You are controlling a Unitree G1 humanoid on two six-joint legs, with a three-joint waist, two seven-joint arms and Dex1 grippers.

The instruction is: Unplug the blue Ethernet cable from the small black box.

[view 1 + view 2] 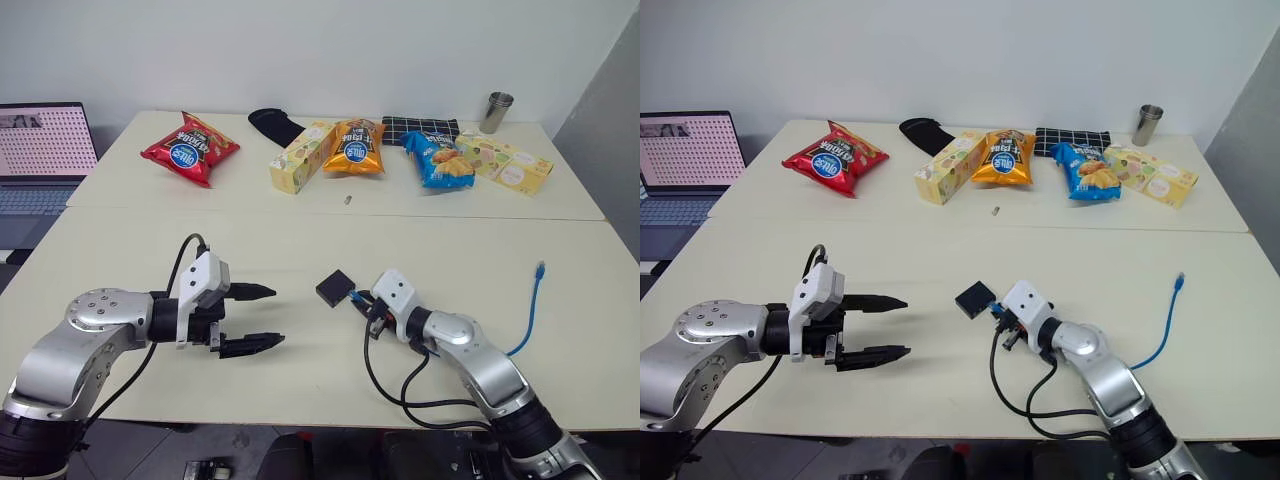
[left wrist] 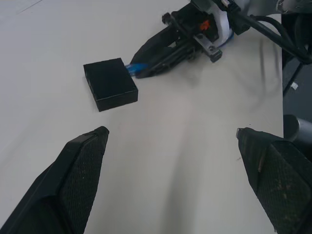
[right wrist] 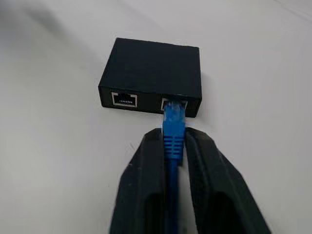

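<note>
The small black box [image 3: 151, 73] lies flat on the cream table [image 1: 300, 230], near its middle. The blue Ethernet cable [image 3: 173, 127] is plugged into one of the two ports on the box's side. My right gripper [image 3: 173, 135] is shut on the cable's blue plug boot just to the right of the box. The cable runs back under the right arm, and its free end [image 1: 540, 268] lies on the table to the right. My left gripper [image 1: 277, 316] hovers open to the left of the box [image 1: 335, 288], pointing toward it, with nothing between its fingers [image 2: 83, 165].
Along the table's far side lie a red snack bag [image 1: 190, 148], a yellow box [image 1: 299, 157], an orange bag [image 1: 355, 146], a blue bag [image 1: 438, 160], a black cloth [image 1: 274, 124], a checked pouch [image 1: 420, 128] and a metal cup [image 1: 497, 111]. A laptop [image 1: 45, 150] stands at the left.
</note>
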